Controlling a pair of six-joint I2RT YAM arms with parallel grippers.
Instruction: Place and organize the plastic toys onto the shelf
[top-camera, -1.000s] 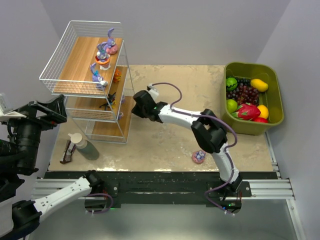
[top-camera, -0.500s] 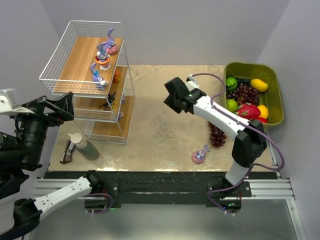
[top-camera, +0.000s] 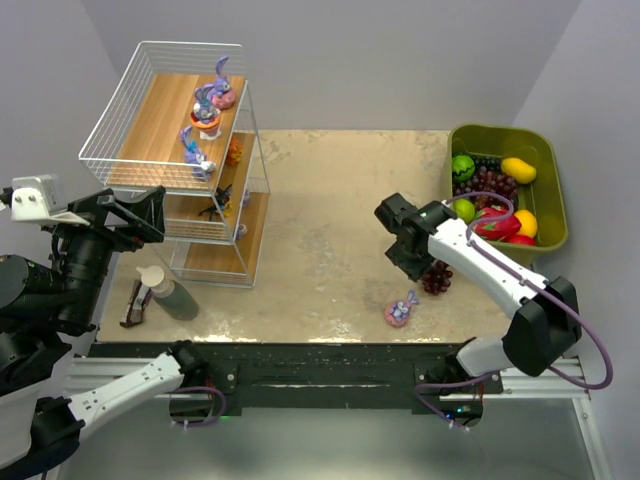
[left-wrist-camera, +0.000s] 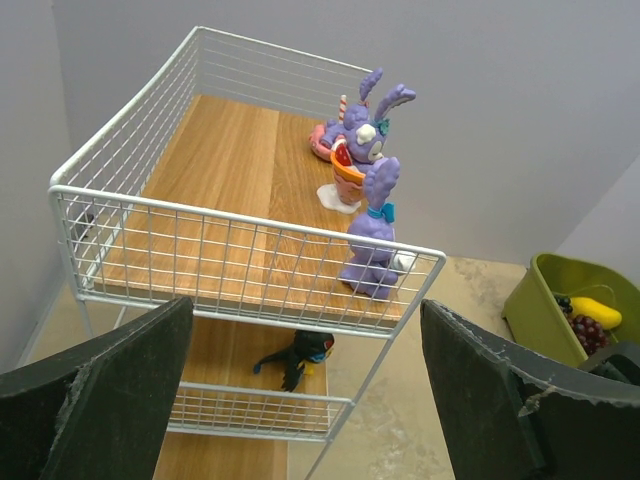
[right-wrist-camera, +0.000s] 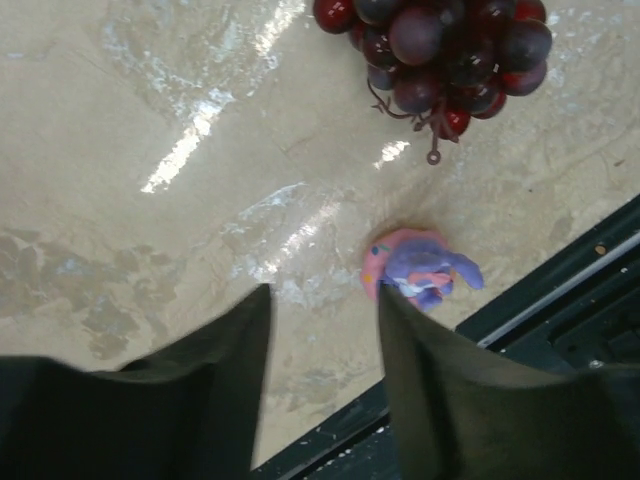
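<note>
Beige tabletop (top-camera: 330, 250), poss. stone, one toy (top-camera: 398, 312); grey walls (top-camera: 350, 60).

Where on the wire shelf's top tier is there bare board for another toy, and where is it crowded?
The top wooden board of the white wire-mesh shelf is bare across its left and middle, bordered by the mesh walls. Its right edge is crowded: purple plastic bunny figurines stand in a row there.

We see bright, even overhead light. Glare streaks the table (right-wrist-camera: 190, 130) in the right wrist view, where the right gripper (right-wrist-camera: 322, 295) looms dark and blurred. Shadows under the shelf (top-camera: 160, 110) are soft.
</note>
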